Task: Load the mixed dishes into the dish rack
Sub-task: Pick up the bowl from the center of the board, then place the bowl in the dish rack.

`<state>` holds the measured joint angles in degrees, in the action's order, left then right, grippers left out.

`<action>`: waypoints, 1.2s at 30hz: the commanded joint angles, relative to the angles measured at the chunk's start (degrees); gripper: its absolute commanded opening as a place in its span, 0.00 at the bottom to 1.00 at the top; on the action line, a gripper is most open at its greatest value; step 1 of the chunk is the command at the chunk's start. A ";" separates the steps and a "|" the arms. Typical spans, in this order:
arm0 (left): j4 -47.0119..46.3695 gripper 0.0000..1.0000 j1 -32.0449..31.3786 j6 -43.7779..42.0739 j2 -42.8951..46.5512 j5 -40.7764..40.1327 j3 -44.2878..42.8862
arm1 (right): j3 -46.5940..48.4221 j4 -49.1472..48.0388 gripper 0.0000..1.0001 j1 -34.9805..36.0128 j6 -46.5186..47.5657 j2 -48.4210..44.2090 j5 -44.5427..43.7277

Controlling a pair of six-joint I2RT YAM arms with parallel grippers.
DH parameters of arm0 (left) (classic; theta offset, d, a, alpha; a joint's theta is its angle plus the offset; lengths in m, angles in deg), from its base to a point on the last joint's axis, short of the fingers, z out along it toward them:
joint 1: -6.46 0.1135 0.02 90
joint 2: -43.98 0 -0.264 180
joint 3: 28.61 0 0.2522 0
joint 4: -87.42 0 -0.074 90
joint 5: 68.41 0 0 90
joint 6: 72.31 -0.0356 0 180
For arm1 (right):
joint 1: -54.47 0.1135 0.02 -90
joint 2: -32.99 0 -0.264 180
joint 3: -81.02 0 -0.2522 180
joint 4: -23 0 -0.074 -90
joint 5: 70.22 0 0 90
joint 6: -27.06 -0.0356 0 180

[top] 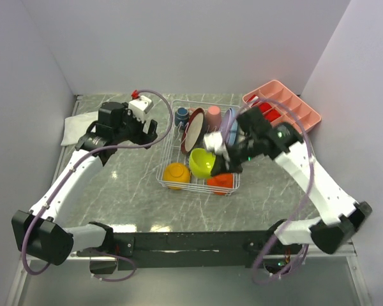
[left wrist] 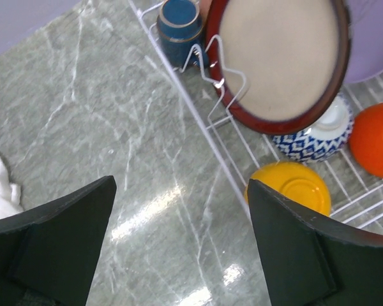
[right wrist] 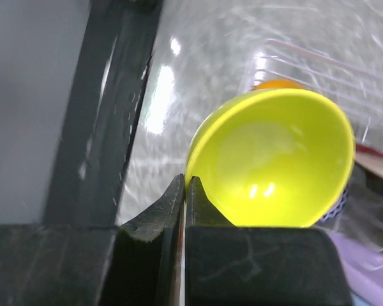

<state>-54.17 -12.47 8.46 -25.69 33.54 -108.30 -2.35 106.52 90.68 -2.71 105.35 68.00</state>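
Observation:
The white wire dish rack [top: 168,141] holds an orange-yellow bowl [top: 177,171], a red-orange bowl [top: 221,181], a dark-red-rimmed plate [top: 193,129] standing on edge, a navy cup [top: 181,116] and a pink cup [top: 213,118]. My right gripper [right wrist: 186,188] is shut on the rim of the lime bowl [right wrist: 274,159], which is tilted on edge over the rack's front part [top: 202,162]. To the left of the rack my left gripper [left wrist: 182,236] hangs open over bare marble with nothing between its fingers. Its view shows the plate [left wrist: 277,60] and a blue patterned bowl [left wrist: 313,140].
A pink compartment tray [top: 284,108] lies at the back right, just behind my right arm. A white folded cloth [top: 73,127] sits at the far left by the wall. Walls close the table in on three sides.

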 commanded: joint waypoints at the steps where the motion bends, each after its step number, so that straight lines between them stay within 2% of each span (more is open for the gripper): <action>1: -1.97 0.87 0.04 2.38 -1.25 7.54 -3.41 | 6.33 0.63 0.00 -8.60 -12.76 9.89 16.61; 3: -1.97 0.67 0.04 1.95 -1.96 9.75 -3.85 | 9.49 3.35 0.00 -11.41 -13.46 15.78 23.64; 4: -1.88 0.52 0.04 1.77 -2.66 10.72 -4.11 | 10.02 3.80 0.00 -12.46 -15.38 17.45 26.19; 5: -1.62 0.17 0.04 1.59 -2.93 12.47 -4.47 | 8.38 2.68 0.00 -14.39 -17.93 18.95 28.91; 6: -1.44 0.01 0.04 1.85 -3.28 12.75 -4.73 | 6.62 -3.60 0.00 -15.28 -21.69 19.22 34.16; 7: -1.35 0.01 0.04 2.29 -3.98 12.49 -4.99 | 4.95 -6.10 0.00 -15.81 -26.95 19.31 36.04; 11: -0.39 0.01 0.04 1.77 -5.82 13.89 -6.66 | -1.03 -8.58 0.00 -18.80 -29.64 20.80 45.19; 12: -0.12 0.01 0.04 1.50 -6.18 14.16 -7.10 | -1.31 -5.89 0.00 -19.15 -28.60 21.07 45.37; 14: 0.23 0.01 0.04 1.59 -7.58 14.07 -8.15 | -0.09 2.88 0.00 -19.24 -15.02 23.60 45.46; 15: 0.75 0.01 0.04 1.33 -8.02 14.77 -8.60 | 0.18 11.46 0.00 -19.24 -10.35 24.84 45.64; 16: 1.10 0.01 -0.04 1.15 -8.81 15.30 -8.95 | 0.10 12.93 0.00 -19.24 -6.56 26.07 45.73; 20: 2.60 0.01 -2.15 -1.04 -10.66 17.85 -10.01 | -3.32 13.12 0.01 -18.54 -2.76 28.88 45.64; 24: 3.66 0.01 -7.94 -4.91 -11.80 16.97 -9.31 | -3.68 13.04 0.01 -18.45 -1.96 32.84 45.64; 29: 3.31 0.01 -10.15 -7.81 -10.49 16.44 -4.83 | -2.63 12.95 0.02 -18.63 -0.72 36.79 45.73; 36: 6.29 0.01 -16.29 -19.85 -6.70 20.13 0.71 | -3.33 12.95 0.08 -19.42 0.24 40.76 45.55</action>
<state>-49.98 -25.28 -3.06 -35.37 49.39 -108.78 -4.64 111.37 72.82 -4.59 142.48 102.62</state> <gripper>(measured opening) 0.021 0.075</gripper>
